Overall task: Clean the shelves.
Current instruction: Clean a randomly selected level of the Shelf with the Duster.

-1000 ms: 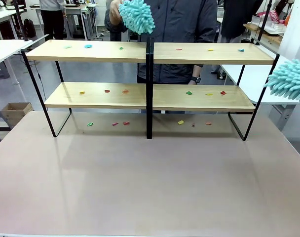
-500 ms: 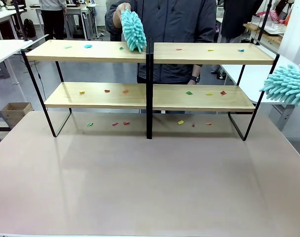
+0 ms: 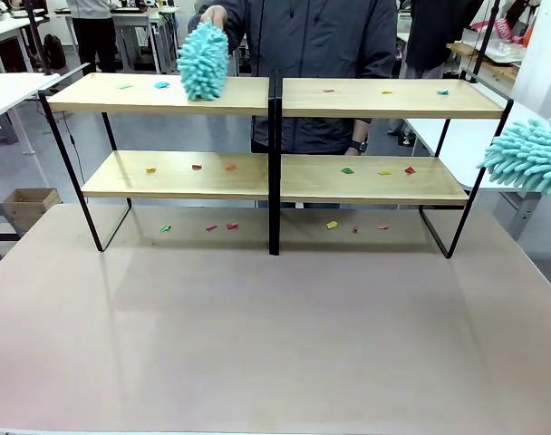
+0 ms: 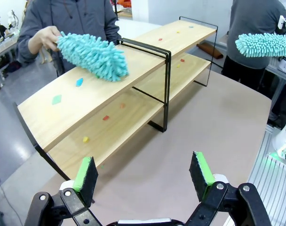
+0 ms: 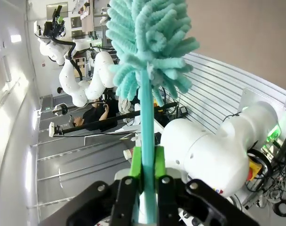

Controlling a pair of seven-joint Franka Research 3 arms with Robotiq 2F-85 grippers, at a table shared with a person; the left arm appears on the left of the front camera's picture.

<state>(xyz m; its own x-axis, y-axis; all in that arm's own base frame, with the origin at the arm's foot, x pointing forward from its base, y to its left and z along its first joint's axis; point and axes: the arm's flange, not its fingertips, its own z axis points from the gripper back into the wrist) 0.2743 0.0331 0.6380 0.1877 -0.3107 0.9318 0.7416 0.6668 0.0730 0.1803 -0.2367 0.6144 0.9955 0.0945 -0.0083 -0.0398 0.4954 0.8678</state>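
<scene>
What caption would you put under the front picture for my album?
A hand holds a teal duster on top of the shelves, dotted with colourful scraps.

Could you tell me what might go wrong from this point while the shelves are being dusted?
1. The person's duster lies on the top board of the shelves. If the right gripper brings the robot's duster there, they could collide near the person's hand.
2. The coloured scraps look light, so a sweep may only push them down onto the table.
3. The robot's duster hangs close to the black frame and might catch on it.
</scene>
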